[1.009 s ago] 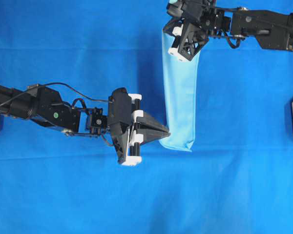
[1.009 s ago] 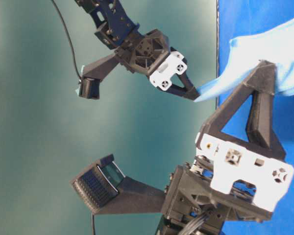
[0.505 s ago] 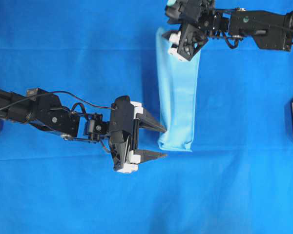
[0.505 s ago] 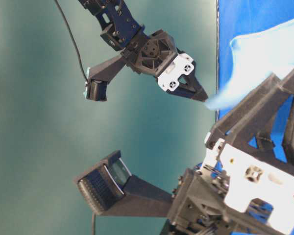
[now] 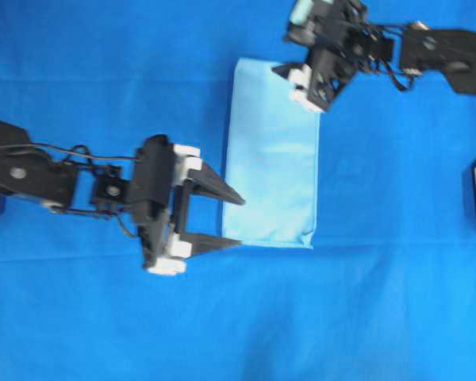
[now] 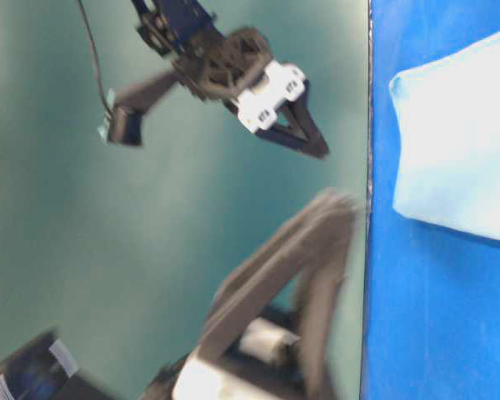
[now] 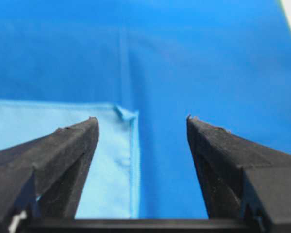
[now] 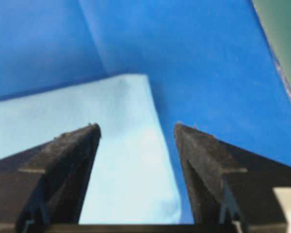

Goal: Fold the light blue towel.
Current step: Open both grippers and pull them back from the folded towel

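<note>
Light blue towel (image 5: 271,151) lies folded flat, both pincers open beside it.

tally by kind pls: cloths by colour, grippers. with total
Light blue towel: 1, folded, flat
Royal-blue sheet: 1, under it
Grippers: 2, left gripper and right gripper, both open, holding nothing
Total: 4
</note>
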`<state>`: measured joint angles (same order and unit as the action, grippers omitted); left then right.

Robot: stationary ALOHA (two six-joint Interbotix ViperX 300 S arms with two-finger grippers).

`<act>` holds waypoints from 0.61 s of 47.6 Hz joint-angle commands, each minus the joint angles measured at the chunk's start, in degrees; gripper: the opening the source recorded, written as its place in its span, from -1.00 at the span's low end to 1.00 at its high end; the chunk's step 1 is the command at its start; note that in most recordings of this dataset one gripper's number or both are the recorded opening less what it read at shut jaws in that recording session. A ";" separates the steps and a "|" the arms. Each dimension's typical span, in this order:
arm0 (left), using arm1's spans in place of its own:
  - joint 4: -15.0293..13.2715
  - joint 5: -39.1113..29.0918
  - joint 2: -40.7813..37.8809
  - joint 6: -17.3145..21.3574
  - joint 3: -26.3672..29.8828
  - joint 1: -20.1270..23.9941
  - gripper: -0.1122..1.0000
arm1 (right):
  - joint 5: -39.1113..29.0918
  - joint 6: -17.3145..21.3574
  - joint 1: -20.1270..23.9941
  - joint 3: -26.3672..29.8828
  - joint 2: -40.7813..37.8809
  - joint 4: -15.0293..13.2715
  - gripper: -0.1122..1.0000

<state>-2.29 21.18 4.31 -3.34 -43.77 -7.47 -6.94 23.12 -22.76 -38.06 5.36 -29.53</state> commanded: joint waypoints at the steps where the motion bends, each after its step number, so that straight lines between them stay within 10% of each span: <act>1: 0.09 0.62 3.78 0.26 -1.49 1.58 0.46 | 1.85 0.18 0.62 -2.81 5.19 -0.09 0.35; 29: 0.18 7.91 14.85 3.60 -16.79 10.99 0.46 | 21.62 0.79 4.83 -27.60 26.19 4.83 0.35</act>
<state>-2.20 28.30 18.81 0.18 -61.08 2.72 13.54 23.82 -18.11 -65.65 31.11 -25.40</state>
